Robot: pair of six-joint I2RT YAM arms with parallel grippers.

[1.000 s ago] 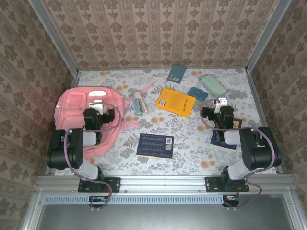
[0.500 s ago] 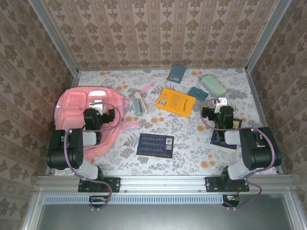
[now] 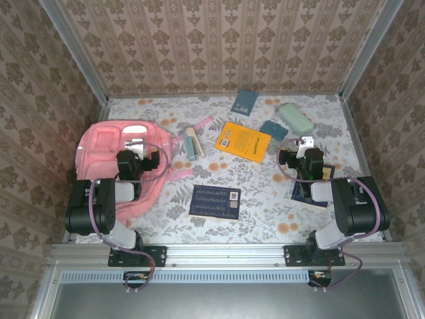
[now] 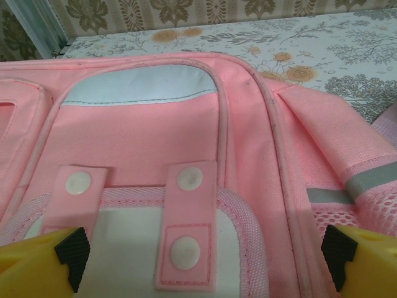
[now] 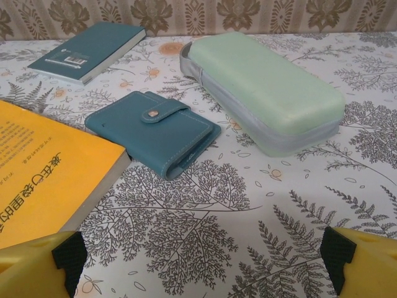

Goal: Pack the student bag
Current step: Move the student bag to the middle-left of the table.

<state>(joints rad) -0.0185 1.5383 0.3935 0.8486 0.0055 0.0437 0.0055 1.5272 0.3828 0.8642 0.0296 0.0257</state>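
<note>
- Patterned wallpaper closes in a floral-clothed table [image 3: 265, 176]; the bag [image 3: 99, 149] lies flat at the left, front side up, with its snap tabs seen close in the left wrist view.
- The left gripper [image 4: 205, 254] is held just above the bag's front pocket, with its jaws spread wide and nothing between them.
- The right gripper [image 5: 201, 261] is held over bare cloth at the right, with its jaws also spread wide and empty.
- A wallet [image 5: 155, 130], a green case [image 5: 267, 87] and a yellow book [image 5: 37, 180] lie just beyond the right gripper. A teal notebook [image 5: 87, 49] lies farther off.
- A dark book [image 3: 215, 201] lies near the middle, well apart from the bag.
- Packing is judged not yet begun: the bag looks closed and every item lies loose on the table.
- The bag's opening, which cannot be made out here, should be found and held wide by the left gripper before anything is brought over.
- The wallet is best taken first, being near and thick enough to be pinched across its short sides.
- The flat books are likely to need an edge lifted before they can be gripped.
- Against the earlier frames, nothing is seen to have moved: arms, jaws and items lie as they were.
</note>
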